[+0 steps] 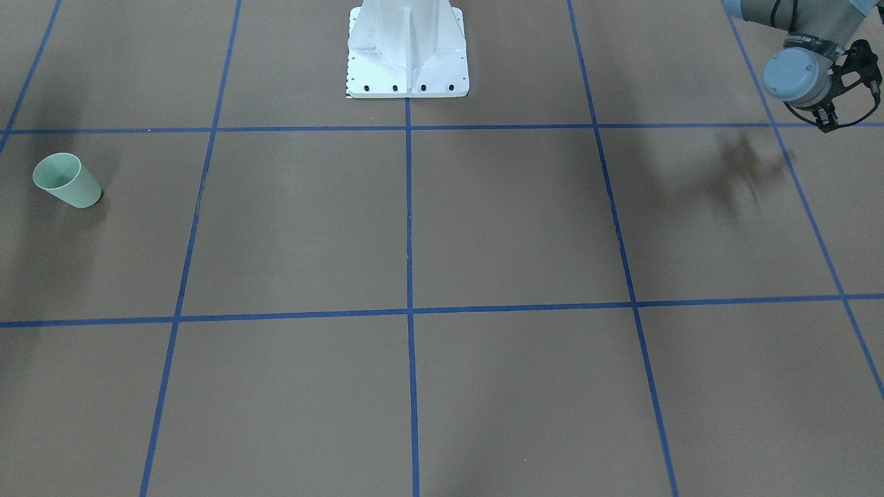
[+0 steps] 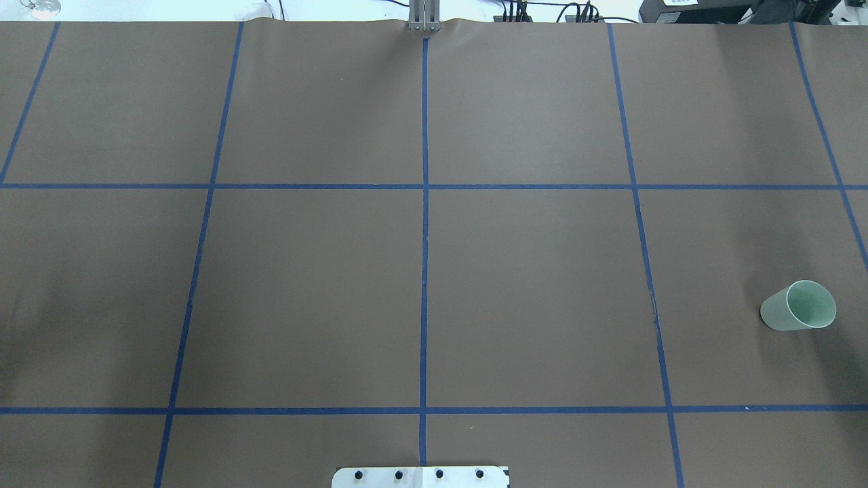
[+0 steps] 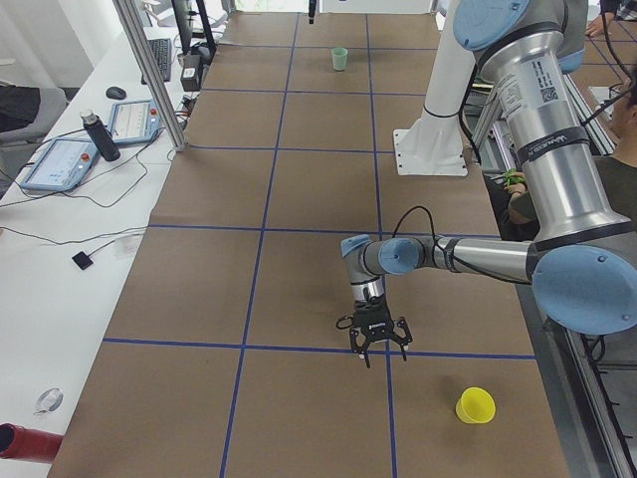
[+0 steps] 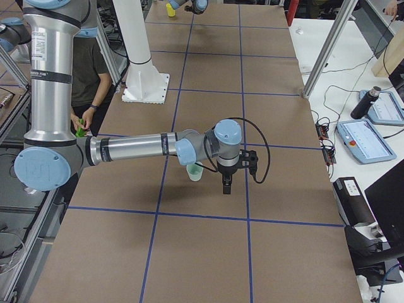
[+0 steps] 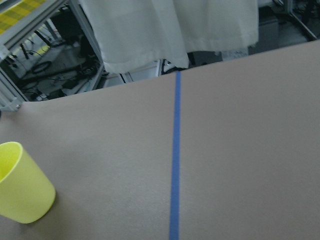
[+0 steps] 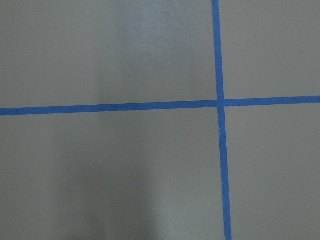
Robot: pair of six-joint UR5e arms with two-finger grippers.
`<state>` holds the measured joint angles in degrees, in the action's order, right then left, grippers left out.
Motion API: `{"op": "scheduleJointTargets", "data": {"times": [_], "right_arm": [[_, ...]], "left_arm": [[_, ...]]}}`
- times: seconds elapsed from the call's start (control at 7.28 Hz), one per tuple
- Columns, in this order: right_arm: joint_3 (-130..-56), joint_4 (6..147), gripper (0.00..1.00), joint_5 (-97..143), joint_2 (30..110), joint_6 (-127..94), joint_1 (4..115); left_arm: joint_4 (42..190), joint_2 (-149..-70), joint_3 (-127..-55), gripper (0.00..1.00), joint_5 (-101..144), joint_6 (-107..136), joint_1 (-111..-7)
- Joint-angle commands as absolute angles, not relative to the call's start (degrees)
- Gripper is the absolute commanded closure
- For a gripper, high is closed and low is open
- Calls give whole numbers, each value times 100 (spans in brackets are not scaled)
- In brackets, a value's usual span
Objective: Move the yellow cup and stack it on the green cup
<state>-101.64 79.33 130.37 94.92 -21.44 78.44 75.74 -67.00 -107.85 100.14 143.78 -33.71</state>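
Brown paper-covered desk (image 2: 305, 291) w/ blue tape grid (image 2: 424, 271) carries 2 cups, 1 per colour, well apart at opposite ends. 2 grey UR5e arms. Left arm (image 3: 557, 189) reaches low over the desk's left end, left gripper (image 3: 383, 356) pointing more sideways than down, jaws spread & grasping nothing, near the small bright yellow tapered plastic cup (image 3: 476, 405) but apart from it. Right arm (image 4: 132, 148) stretches out, right gripper (image 4: 226, 188) hanging just beside the small pale mint-green tapered plastic cup (image 4: 195, 172); can't tell whether its jaws are released or clenched. Both cups stand upright, rims up; green cup's inside shows bare plastic only. Overhead cam catches the green cup alone; front cam adds the left gripper. Yellow cup shows only in side views & left wrist cam, at lower left there. Right wrist cam: only a tape crossing.
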Motion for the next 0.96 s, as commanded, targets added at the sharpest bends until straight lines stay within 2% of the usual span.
{"op": "scheduleJointTargets", "data": {"times": [0.0, 0.41, 0.82], "right_arm": [[-10195, 7928, 0, 13017, 9483, -2136, 7753], [-10204, 7928, 0, 13008, 9483, -2144, 7699], [-10213, 7867, 0, 12779, 9475, -2127, 7603]], "left_arm": [[7146, -6688, -10758, 4, 10395, 15508, -2693], [7206, -6680, -10127, 4, 10836, 16381, -1848], [7523, -6680, -9740, 4, 10863, 16708, -1714]]}}
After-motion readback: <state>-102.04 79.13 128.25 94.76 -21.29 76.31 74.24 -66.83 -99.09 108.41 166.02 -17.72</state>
